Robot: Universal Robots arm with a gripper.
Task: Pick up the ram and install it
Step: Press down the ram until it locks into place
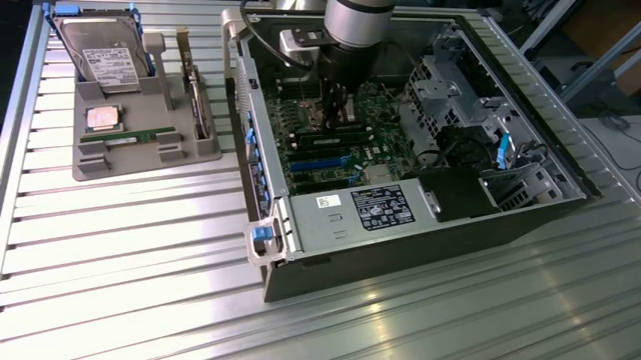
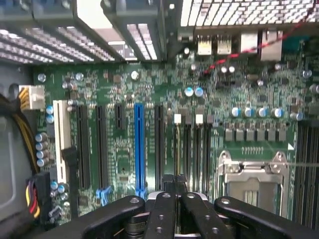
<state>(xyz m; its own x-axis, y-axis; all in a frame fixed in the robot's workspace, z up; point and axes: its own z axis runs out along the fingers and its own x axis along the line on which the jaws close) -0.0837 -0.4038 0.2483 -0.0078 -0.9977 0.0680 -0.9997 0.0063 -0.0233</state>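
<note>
1. Inside the case (image 1: 300,247), the gripper (image 1: 335,112) hangs just above the motherboard (image 1: 300,112), its tip low among the parts and partly lost against the dark arm (image 1: 356,22).
2. Seen from the wrist, the gripper (image 2: 174,181) is drawn narrow, fingertips nearly together. Nothing can be made out between them.
3. Just past its tip run the black memory slots (image 2: 192,144). To one side of the gripper lies the blue slot (image 2: 139,144), to the other the metal socket (image 2: 251,174).
4. Well apart from the gripper, outside the case, the ram (image 1: 125,137) lies flat on the grey tray (image 1: 100,169), which rests on the table (image 1: 130,247).
5. Near the ram sit the processor (image 1: 103,118) and, farther from the gripper, the hard drive (image 1: 105,60), its far end just inside the frame edge.
6. Between the ram and the case a card (image 1: 191,75) stands on edge in the tray.
7. A dark stick (image 1: 331,140) lies just beside the gripper's tip. It may be a module seated in a slot, but it is too dim to tell.
</note>
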